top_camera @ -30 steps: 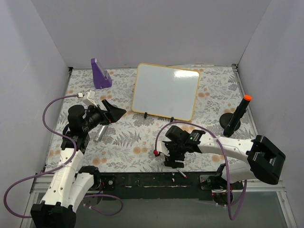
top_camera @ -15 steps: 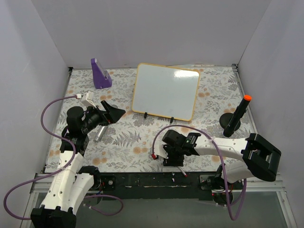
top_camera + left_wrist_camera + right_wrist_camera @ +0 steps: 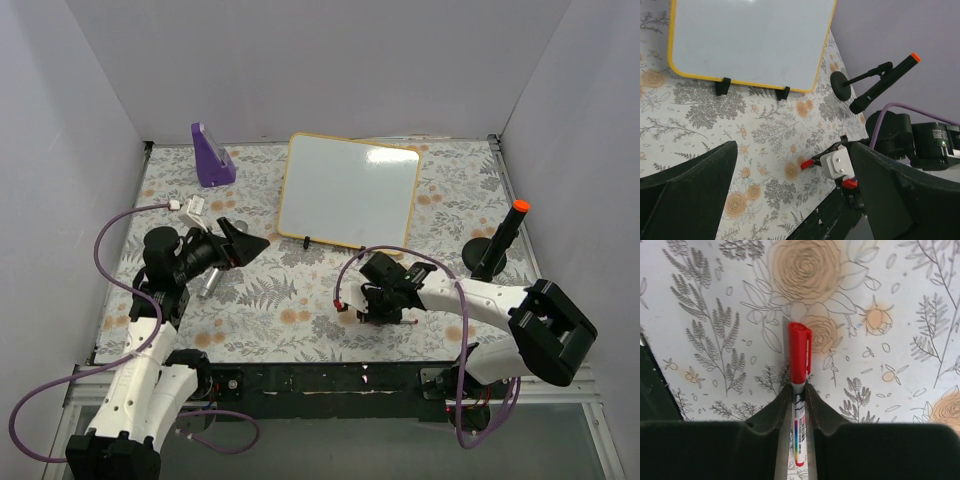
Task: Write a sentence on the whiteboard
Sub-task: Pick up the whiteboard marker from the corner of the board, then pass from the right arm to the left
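From where I stood, the change was all in the right gripper (image 3: 798, 387). A second before, its jaws had been spread wide over the front edge of the table. Now they had pinched in tight on the barrel of a red marker (image 3: 800, 352). The capped end stuck out past the fingertips, towards 12 o'clock in the wrist view, over the floral cloth (image 3: 900, 300). The arm had also drawn away from the near edge, so the gripper sat at about 5 o'clock on the table, nearer the board than before. I could not tell whether the marker was clear of the cloth or touching it.

The whiteboard (image 3: 348, 192) stood propped on two small black feet (image 3: 726, 86) at 12 o'clock, well apart from both arms, and nothing was written on it. The left gripper (image 3: 245, 238) hung at about 9 o'clock with its jaws spread as wide as they go, holding nothing and pointing towards the centre. It had barely shifted.

So the pen looked secured, which I took as the first real step. The cap was on, though, so no line could be drawn yet. My guess was that the free left jaws were waiting to pull it off. A purple block (image 3: 211, 156) sat at 11 o'clock and a black stand (image 3: 497, 245) at 3 o'clock, both clear of the work.
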You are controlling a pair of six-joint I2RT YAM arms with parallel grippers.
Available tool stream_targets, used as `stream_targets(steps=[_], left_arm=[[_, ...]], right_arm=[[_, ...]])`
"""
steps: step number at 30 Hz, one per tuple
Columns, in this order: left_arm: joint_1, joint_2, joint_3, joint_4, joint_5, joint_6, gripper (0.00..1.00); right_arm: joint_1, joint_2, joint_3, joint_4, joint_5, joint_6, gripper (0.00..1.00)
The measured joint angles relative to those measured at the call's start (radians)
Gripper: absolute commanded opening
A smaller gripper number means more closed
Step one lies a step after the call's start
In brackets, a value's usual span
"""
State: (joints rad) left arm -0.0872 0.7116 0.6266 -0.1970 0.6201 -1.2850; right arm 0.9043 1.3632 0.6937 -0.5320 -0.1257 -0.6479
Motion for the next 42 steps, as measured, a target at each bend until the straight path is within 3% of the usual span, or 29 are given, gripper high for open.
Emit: stream_targets(steps=[8,11,17,21,32,42], left_arm=[[-0.027,0.011,-0.102,0.137,0.128,-0.092,0.98],[-0.103,0.03,-0.137,0.182,0.122,-0.133,0.98],[-0.329,0.105,-0.202,0.31,0.046,-0.234,0.93],[-0.422,0.215,-0.257,0.414,-0.006,-0.322,0.91],[-0.524,0.537,-0.289,0.733,-0.033,-0.485,0.68],[-0.602,0.732,-0.204,0.84,-0.01,-0.514,0.53]], right_arm=[[-0.17,0.05,0.043,0.0,-0.023,-0.046,0.08],[-0.224,0.064,0.054,-0.003,-0.072,-0.045,0.02],[-0.266,0.059,0.076,-0.029,-0.176,-0.055,0.01],[-0.27,0.016,0.085,-0.034,-0.219,-0.068,0.01],[-0.256,-0.065,0.166,-0.016,-0.29,-0.139,0.01],[-0.196,-0.018,0.197,0.019,-0.321,-0.141,0.01]])
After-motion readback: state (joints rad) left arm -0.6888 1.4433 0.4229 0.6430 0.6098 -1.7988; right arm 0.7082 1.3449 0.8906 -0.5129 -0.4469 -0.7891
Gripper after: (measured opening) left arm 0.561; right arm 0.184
